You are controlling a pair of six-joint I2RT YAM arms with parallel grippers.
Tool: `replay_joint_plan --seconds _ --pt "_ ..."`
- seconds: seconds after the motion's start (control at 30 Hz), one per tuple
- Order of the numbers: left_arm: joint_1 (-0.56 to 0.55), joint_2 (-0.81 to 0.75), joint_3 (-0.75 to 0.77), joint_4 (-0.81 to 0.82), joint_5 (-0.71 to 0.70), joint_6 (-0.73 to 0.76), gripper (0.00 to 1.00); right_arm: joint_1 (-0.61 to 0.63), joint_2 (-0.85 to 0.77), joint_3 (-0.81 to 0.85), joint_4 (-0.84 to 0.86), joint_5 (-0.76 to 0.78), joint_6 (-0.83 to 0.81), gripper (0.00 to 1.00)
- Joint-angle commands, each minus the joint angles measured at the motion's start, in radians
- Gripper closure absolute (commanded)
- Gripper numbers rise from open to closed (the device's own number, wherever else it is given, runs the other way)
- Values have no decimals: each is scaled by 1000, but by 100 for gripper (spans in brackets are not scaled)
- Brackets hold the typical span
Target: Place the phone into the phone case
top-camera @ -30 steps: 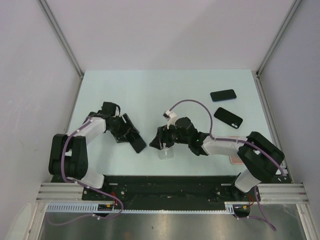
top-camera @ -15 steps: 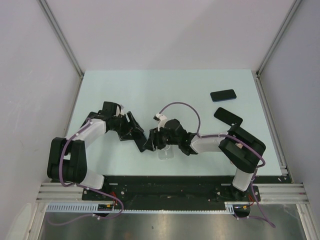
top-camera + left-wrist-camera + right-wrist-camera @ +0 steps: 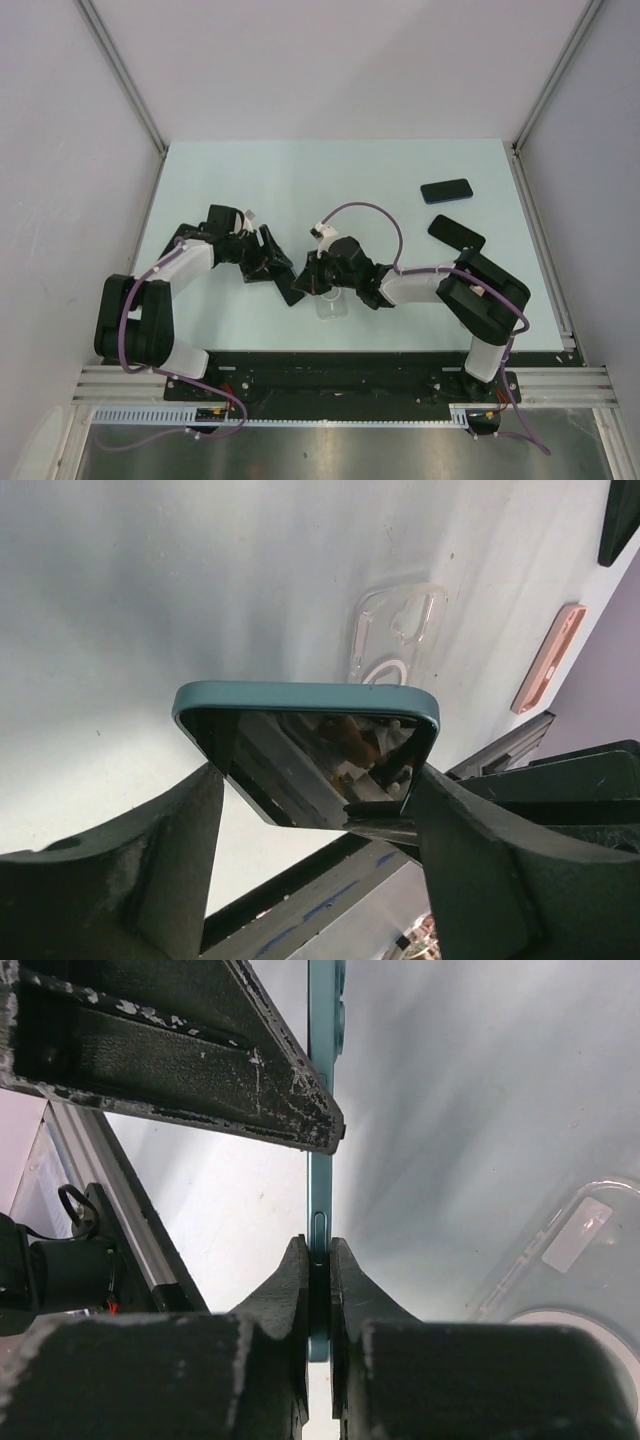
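Pale green table [image 3: 400,170] fills the floor of a small booth, and plain grey walls [image 3: 330,60] stand on three sides. We have the teal phone [image 3: 310,750] in the middle, near the front edge, and it looks lifted off the table. Both claws hold it at once. Our left claw [image 3: 315,795] grips it across its wide side, one finger on each long edge. Our right claw [image 3: 318,1260] is squeezed almost closed on the thin edge of the same phone.

The clear phone case [image 3: 398,635] lies flat on the table, just below and beside the phone. The phone is not in it yet. We think the picking up is done. The hard part is left: line the phone up over the case and press it in.

One black phone [image 3: 446,190] and a second black phone [image 3: 456,233] lie well apart from us, on the right side. A pink thing [image 3: 553,658], maybe another case, lies near the front edge.
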Motion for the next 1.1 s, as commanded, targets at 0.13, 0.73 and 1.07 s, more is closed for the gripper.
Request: replay_joint_plan --seconds 0.13,0.73,1.07 --pt "-8 -57 86 -24 94 60 7 -5 -95 37 -77 70 -29 100" --pt "-10 -63 157 -75 -19 127 100 -105 -513 -95 -448 139 60 100" --pt "-91 56 67 33 -64 22 100 -128 -563 -227 -407 141 166 100"
